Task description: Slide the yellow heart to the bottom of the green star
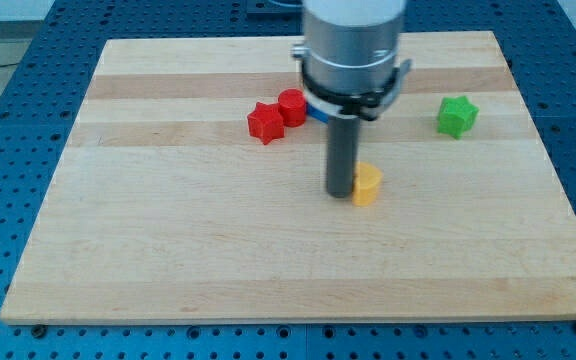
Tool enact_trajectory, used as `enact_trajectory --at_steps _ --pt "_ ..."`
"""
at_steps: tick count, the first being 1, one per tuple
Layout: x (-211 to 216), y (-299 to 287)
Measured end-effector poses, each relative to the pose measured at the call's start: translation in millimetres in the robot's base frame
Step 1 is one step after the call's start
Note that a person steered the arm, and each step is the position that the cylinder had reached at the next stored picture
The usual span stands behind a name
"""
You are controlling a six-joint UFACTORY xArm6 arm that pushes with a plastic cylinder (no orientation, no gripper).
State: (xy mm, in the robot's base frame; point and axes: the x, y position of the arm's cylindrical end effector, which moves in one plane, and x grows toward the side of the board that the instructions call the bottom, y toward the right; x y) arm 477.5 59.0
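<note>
The yellow heart (367,185) lies near the middle of the wooden board (268,260). My tip (342,192) stands right against the heart's left side, touching it or nearly so. The green star (457,116) sits at the view's upper right, well up and to the right of the heart. The rod and the arm's grey body above it hide part of the board behind them.
A red star (264,123) and a red cylinder (292,106) sit together at the view's upper middle, left of the rod. A blue block (317,111) shows partly behind the arm's body. The board's edges are bordered by a blue perforated table.
</note>
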Motion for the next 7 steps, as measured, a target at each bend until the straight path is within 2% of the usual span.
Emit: enact_trajectory --at_steps 1,2,5,7 --pt "-1.7 52.9" --pt "4.3 76.5" --pt "30.6 118.5" --pt "30.5 157.1"
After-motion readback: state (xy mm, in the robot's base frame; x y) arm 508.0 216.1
